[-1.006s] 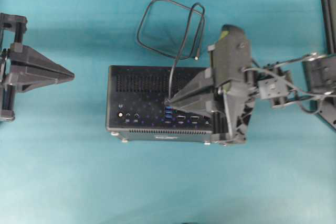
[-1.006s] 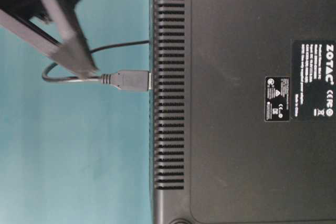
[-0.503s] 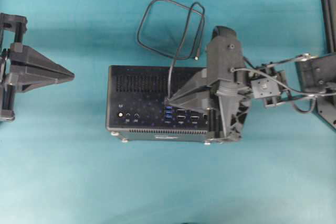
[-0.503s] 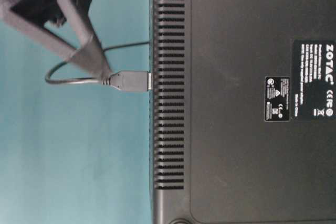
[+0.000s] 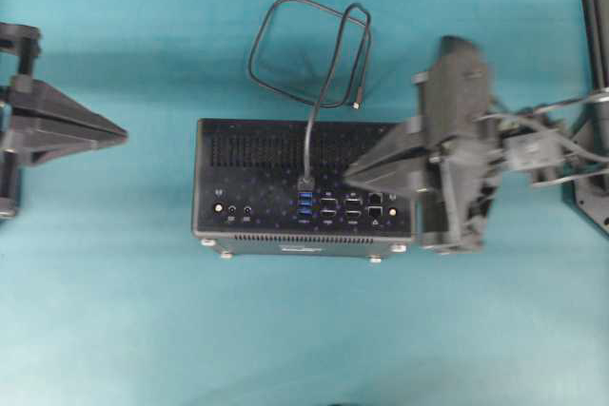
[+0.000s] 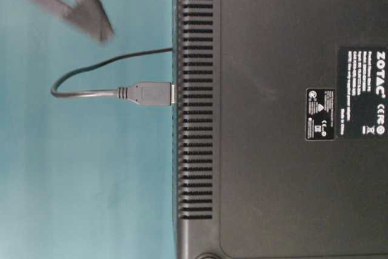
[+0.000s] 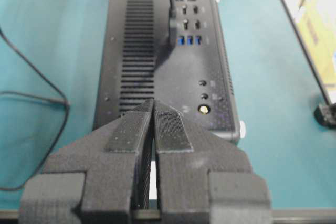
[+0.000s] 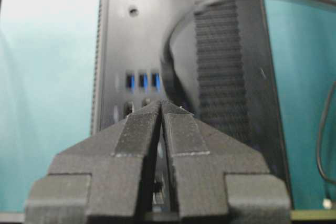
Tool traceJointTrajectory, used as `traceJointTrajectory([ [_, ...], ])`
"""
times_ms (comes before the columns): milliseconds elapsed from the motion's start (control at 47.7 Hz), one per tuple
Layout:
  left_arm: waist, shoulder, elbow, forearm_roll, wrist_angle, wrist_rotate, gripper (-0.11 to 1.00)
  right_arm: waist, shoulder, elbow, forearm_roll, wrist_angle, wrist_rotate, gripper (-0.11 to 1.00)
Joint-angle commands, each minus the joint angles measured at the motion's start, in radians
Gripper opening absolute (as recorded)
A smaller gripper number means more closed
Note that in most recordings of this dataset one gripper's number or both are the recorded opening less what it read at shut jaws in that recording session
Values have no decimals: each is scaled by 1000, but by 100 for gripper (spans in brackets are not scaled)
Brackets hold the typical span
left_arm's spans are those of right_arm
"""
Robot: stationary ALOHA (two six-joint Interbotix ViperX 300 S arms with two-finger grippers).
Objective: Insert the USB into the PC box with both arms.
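Overhead, the USB (image 5: 306, 181) plug sits in the PC box (image 5: 285, 149) port panel. The right gripper (image 5: 348, 175), tips together and empty, hovers just right of it. In the left wrist view, the left gripper (image 7: 154, 103) is pinched together, holding nothing.

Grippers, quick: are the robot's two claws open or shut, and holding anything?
Left gripper: shut, holding nothing.
Right gripper: shut, holding nothing; the USB plug sits in the PC box.

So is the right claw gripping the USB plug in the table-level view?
No, the right claw hangs above and apart from the USB plug, which sits against the PC box by itself.
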Motion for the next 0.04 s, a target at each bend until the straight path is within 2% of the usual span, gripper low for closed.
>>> traceJointTrajectory([
  [0, -2, -18, -5, 2, -9, 0, 0, 5, -52, 15, 2, -11, 9, 13],
  [21, -2, -25, -3, 3, -9, 0, 0, 3, -60, 23, 2, -12, 8, 13],
])
